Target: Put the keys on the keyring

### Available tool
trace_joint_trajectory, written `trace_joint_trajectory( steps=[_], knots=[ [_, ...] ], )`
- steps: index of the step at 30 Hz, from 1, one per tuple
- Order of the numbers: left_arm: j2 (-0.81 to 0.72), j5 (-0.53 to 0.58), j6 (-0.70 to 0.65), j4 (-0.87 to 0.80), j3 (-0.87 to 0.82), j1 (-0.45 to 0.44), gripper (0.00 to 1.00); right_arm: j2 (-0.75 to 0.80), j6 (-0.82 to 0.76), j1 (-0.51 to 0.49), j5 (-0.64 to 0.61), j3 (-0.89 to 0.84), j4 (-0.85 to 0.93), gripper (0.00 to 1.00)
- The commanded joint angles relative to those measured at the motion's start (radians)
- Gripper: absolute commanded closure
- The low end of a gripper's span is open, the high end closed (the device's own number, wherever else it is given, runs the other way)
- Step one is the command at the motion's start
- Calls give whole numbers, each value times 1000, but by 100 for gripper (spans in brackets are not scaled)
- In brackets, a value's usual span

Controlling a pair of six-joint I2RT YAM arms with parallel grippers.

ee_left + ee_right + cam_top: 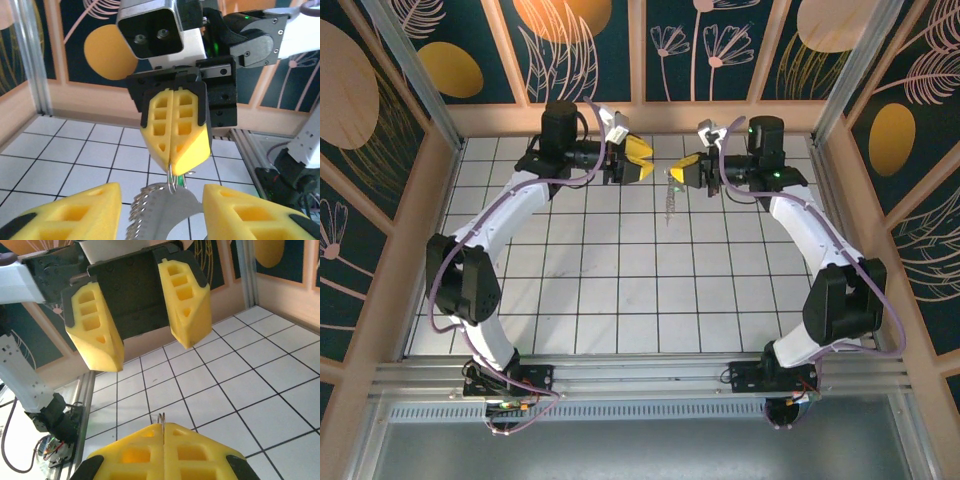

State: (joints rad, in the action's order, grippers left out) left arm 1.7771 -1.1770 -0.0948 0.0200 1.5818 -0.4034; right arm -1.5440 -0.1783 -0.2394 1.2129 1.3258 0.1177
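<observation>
Step in hand: mid-air handover, as I judge it; both arms meet above the far edge of the surface [620, 290], about mid-width
Right pincer [688, 170]: clenched on the keyring [161, 418], a thin wire loop poking out between its pressed-together pads
Left pincer [148, 349]: released, jaws standing apart, facing the right one tip to tip
Keyring, place: off the surface, hanging from the right pincer's tip
Keyring, look: fine double wire at the top; below it a cluster of metal pieces [160, 210], greyish, one edge serrated, dangling as a short strand in the top view
Cluster vs left pads: it hangs between them in the left wrist view; contact cannot be told
Keys: which hanging piece is a key, too small to tell
Next move, my guess: left jaws need to close squarely on the cluster to steady it, without tugging the loop out of the right grip
Risk: the strand swings; a late pinch could miss
</observation>
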Motion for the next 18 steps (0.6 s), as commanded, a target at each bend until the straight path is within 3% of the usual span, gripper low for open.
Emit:
trace_joint_trajectory(
  steps=[1,18],
  knots=[
    [33,-95,-23,-49,36,9,56,-5,-27,-20,49,43,-9,100],
    [45,-169,-22,-86,32,9,63,-12,-41,-60,55,61,-10,100]
  ],
)
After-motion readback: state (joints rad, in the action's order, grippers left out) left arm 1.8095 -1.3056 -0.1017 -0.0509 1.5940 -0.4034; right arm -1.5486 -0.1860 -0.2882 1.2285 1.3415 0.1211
